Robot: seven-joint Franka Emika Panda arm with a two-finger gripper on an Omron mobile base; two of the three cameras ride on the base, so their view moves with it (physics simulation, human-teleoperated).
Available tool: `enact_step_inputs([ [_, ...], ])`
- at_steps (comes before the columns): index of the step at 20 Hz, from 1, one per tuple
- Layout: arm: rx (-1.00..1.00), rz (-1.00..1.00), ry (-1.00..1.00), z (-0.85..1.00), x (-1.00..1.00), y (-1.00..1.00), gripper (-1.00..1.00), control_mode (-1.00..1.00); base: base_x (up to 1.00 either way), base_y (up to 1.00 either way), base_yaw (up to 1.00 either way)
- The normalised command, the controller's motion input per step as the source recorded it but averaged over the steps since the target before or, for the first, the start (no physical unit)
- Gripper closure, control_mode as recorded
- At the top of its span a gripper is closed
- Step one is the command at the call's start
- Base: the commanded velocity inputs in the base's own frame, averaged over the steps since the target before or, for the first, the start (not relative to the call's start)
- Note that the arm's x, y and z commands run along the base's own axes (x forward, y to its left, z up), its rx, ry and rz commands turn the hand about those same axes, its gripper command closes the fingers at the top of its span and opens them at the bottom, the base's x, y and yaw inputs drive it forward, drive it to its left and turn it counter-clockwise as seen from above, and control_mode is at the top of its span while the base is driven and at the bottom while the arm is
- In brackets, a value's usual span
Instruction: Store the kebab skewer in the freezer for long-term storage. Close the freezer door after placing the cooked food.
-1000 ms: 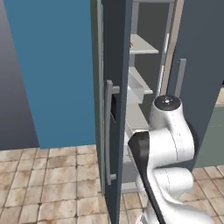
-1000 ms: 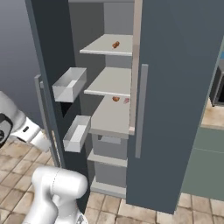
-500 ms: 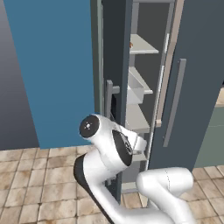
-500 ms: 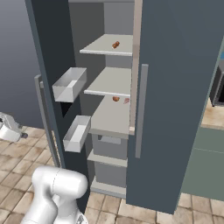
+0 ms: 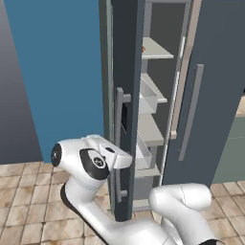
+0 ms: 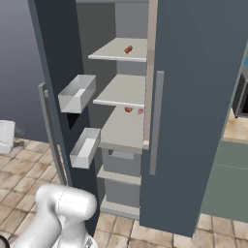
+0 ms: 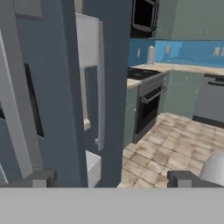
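I saw the freezer door (image 6: 55, 72) standing wide open, its edge toward me and its long bar handle (image 5: 118, 143) running vertical. The kebab skewer (image 6: 128, 49) lay on the freezer's (image 6: 121, 92) top shelf, too small to tell its heading. My gripper (image 7: 109, 178) had its jaws spread apart, empty, with the door's edge showing between them. I read no lettering anywhere. Tiled floor (image 7: 175, 148) lay open toward the oven (image 7: 151, 103).

Background stuff: a blue wall panel (image 5: 67, 72) sits off to the left, and the beige stone-look floor tiles (image 7: 175, 148) spread out ahead of the fingertips. Further out past the fingertips there's a dark built-in oven with a bar handle (image 7: 151, 105), a light wooden countertop (image 7: 183, 68) over grey-green cabinets (image 7: 183, 94), and a blue tiled backsplash (image 7: 188, 51). Up above hangs a boxy microwave with a black window (image 7: 144, 15).
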Motion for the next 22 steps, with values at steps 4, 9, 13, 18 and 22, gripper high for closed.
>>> enact_step_inputs([
  [4, 0.00, -0.04, 0.00, 0.00, 0.45, 0.00, -1.00, -1.00, 0.00, 0.00, 0.00],
  [9, -0.02, 0.00, 0.02, -0.02, 0.40, -0.12, -1.00, -1.00, 0.00, 0.00, 0.00],
  [13, -0.10, -0.07, 0.03, -0.17, 0.59, -0.14, -1.00, -1.00, 0.00, 0.00, 0.00],
  [18, -0.12, -0.06, 0.00, -0.26, 0.50, -0.16, -1.00, -1.00, 0.00, 0.00, 0.00],
  [22, -0.11, -0.05, 0.00, -0.25, 0.53, -0.13, -1.00, -1.00, 0.00, 0.00, 0.00],
])
